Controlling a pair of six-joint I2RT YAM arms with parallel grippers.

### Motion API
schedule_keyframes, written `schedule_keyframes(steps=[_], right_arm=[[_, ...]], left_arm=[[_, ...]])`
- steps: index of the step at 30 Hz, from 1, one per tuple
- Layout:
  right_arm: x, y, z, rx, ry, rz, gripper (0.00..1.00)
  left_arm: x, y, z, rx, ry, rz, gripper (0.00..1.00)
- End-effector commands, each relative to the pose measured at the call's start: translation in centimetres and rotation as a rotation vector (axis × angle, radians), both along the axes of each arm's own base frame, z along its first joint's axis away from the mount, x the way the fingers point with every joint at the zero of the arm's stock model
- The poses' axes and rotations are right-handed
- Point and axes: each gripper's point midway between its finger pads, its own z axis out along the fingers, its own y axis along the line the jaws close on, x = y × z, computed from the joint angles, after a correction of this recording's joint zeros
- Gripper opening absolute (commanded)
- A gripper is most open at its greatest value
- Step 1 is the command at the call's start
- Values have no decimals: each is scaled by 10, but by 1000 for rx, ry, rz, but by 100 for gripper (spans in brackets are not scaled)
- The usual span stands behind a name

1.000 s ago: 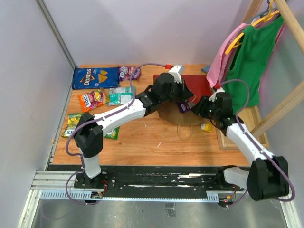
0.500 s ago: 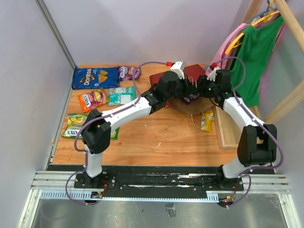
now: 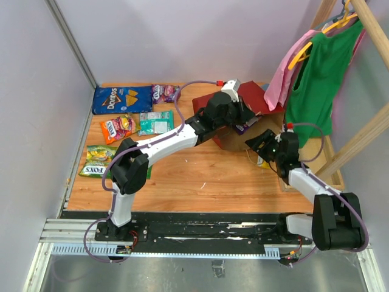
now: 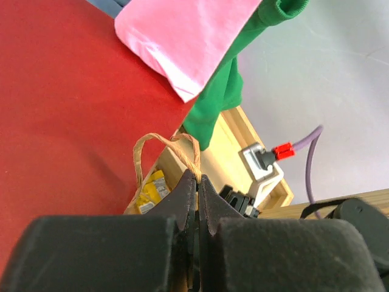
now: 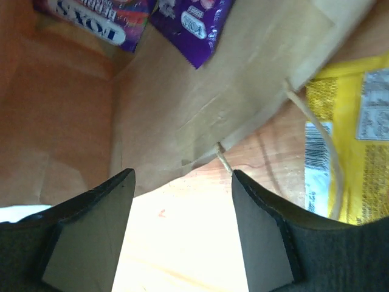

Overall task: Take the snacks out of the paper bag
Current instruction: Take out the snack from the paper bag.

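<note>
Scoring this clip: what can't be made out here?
contents of the paper bag: top view, the left arm partly covers it; right wrist view shows only two purple packets, cut off by the top edge.
yellow packet's print: right wrist view, cut off by the right edge.
left gripper's grip: top view, too dark and small.

pale lilac walls (image 3: 152, 36) enclose a wooden table (image 3: 182, 188).

A: Bag (image 3: 236, 140) fully visible from above?
B: No, the left arm (image 3: 164, 142) covers its middle.
A: Candy packets (image 5: 191, 25) inside?
B: Cut off at the right wrist view's top; yellow bar (image 5: 360, 137) at its right.
</note>
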Motion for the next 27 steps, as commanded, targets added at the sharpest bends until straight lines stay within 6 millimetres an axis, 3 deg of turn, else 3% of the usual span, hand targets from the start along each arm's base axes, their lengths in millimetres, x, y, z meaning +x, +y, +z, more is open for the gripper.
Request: schedule_keyframes(steps=[1, 4, 9, 14, 21, 27], right_arm=[[17, -16, 28, 173, -157, -251, 66], [21, -19, 22, 211, -137, -291, 65], [52, -3, 15, 313, -119, -249, 58], [78, 8, -17, 419, -74, -239, 46], [93, 1, -54, 401, -22, -305, 47], [106, -2, -64, 385, -10, -336, 49]], left_arm=[[-4, -13, 7, -60, 4, -48, 1], [-7, -16, 4, -64, 18, -67, 1], [-10, -15, 9, -69, 15, -76, 1], [-15, -13, 11, -65, 8, -92, 1], [-18, -13, 5, -58, 16, -104, 1], [-19, -17, 0, -65, 29, -120, 0]])
